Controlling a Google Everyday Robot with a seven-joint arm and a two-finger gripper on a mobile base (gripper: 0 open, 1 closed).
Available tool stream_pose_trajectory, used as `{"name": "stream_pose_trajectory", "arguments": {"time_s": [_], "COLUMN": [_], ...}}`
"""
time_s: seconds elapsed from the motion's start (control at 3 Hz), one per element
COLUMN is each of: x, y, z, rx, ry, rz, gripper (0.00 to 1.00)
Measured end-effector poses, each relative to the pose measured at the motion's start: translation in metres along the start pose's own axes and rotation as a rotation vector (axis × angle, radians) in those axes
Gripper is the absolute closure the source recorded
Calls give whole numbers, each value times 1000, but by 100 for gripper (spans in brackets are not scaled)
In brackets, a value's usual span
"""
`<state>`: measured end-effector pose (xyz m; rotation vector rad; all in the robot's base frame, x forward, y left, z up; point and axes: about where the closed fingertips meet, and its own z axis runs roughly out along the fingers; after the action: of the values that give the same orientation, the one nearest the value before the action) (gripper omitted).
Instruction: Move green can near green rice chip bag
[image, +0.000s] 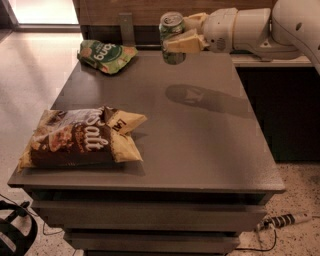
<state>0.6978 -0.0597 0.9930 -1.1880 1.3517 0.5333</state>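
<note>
The green can, green and white with a silver top, hangs in the air above the far edge of the grey table. My gripper reaches in from the right and is shut on the green can, with one cream finger across its side. The green rice chip bag lies flat at the table's far left corner, a short way left of the can and lower than it.
A larger brown and yellow bag lies near the front left of the table. My white arm spans the upper right. A dark counter stands right of the table. A power strip lies on the floor.
</note>
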Motion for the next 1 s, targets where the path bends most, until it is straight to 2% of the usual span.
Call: {"name": "stream_pose_trajectory", "arguments": {"time_s": [0.33,0.67,1.0], "x": [7,44,57], "y": [-12,-31,-55], "z": [12,52,71], "rx": [-24,-103,-93], "ry": [1,2,9], "rz": [25,123,157], "gripper": [100,100,100]}}
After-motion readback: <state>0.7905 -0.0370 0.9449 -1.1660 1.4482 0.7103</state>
